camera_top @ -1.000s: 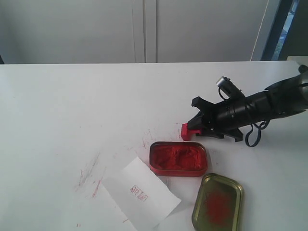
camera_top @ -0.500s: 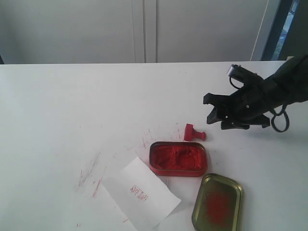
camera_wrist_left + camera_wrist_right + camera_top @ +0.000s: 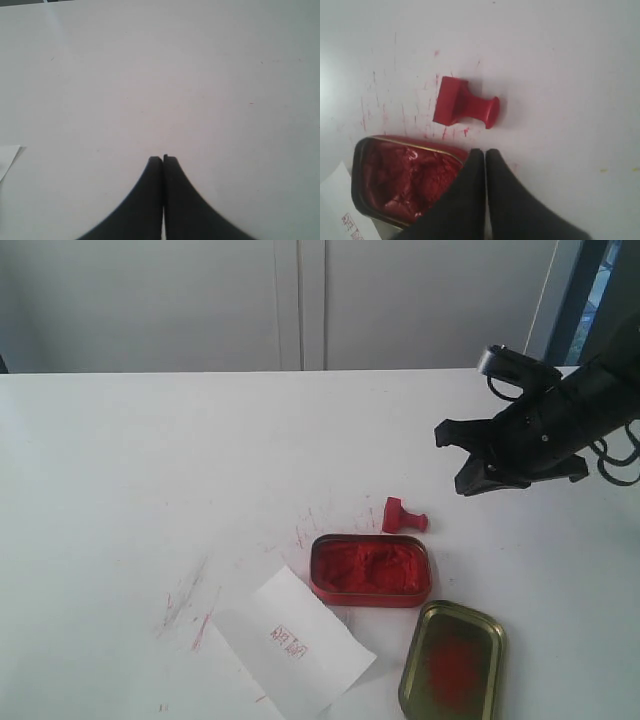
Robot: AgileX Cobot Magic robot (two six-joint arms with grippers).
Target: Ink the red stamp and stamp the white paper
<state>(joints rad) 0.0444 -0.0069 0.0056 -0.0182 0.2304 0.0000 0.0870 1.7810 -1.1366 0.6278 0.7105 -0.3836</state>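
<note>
The red stamp [image 3: 403,516] [image 3: 465,106] lies on its side on the table, just behind the open red ink tin [image 3: 370,569] [image 3: 405,180]. The white paper [image 3: 293,642] lies front left of the tin and bears a red imprint; a corner of it shows in the right wrist view [image 3: 335,200]. My right gripper [image 3: 455,457] [image 3: 485,151] hangs above the table to the right of the stamp, shut and holding nothing. My left gripper [image 3: 163,159] is shut over bare tabletop and is out of the exterior view.
A gold-coloured tin lid [image 3: 452,660] smeared red lies front right of the tin. Red scratch marks [image 3: 190,605] streak the white table left of the paper. A white sheet corner [image 3: 7,157] shows in the left wrist view.
My right gripper has let go of the stamp, risen and drawn back to the right. The stamp, held at the table before, now lies on its side.
</note>
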